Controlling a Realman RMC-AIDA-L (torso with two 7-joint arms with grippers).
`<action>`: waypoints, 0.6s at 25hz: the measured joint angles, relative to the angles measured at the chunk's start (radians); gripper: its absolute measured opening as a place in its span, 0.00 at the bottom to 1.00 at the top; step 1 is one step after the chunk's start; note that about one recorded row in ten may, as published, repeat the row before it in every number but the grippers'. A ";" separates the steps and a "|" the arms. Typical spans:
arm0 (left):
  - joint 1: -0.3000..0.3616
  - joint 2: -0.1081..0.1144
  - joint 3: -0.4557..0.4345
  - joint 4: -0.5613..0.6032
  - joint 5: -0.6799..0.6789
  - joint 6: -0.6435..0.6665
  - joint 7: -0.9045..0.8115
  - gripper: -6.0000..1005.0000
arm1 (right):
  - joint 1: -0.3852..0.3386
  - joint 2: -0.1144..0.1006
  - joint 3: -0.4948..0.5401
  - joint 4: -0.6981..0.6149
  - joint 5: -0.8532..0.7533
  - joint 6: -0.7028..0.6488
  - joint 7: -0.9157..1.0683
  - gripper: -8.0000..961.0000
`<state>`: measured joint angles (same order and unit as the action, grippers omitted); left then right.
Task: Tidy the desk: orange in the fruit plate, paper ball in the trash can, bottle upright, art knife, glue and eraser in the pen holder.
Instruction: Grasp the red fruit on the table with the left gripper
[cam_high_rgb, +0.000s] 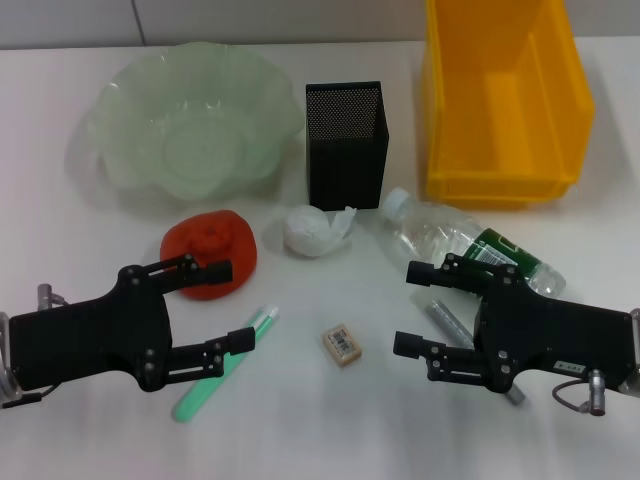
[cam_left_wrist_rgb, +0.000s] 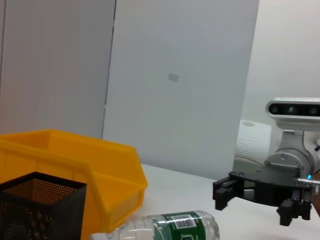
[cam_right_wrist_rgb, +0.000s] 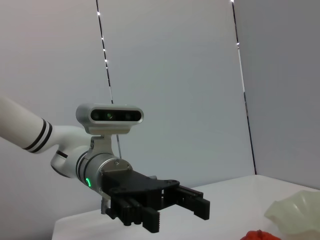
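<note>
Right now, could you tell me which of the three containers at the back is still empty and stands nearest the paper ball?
The pen holder, the black mesh cup standing just behind the paper ball.

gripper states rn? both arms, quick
Left end effector: open, holding nothing, just in front of the orange.
Right end effector: open, holding nothing, beside the lying bottle.

I'm seeing the left gripper hanging across from me over the white table, its black fingers spread apart. The fruit plate rim is showing at the edge, with a sliver of the orange just beside it.
</note>
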<state>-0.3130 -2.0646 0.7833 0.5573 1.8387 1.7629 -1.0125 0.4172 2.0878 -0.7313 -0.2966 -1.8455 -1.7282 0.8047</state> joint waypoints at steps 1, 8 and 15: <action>0.000 0.000 0.000 0.000 0.000 0.000 0.000 0.78 | 0.000 0.000 0.000 0.000 0.000 0.000 0.000 0.79; -0.006 0.000 -0.001 -0.001 -0.001 -0.001 -0.008 0.77 | 0.000 0.000 0.000 0.001 0.000 0.000 -0.002 0.79; -0.017 -0.006 -0.096 -0.022 -0.003 -0.057 0.001 0.75 | 0.003 0.000 0.002 0.006 0.005 0.001 -0.004 0.79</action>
<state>-0.3299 -2.0710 0.6873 0.5349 1.8356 1.7063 -1.0114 0.4203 2.0878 -0.7292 -0.2905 -1.8409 -1.7273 0.8010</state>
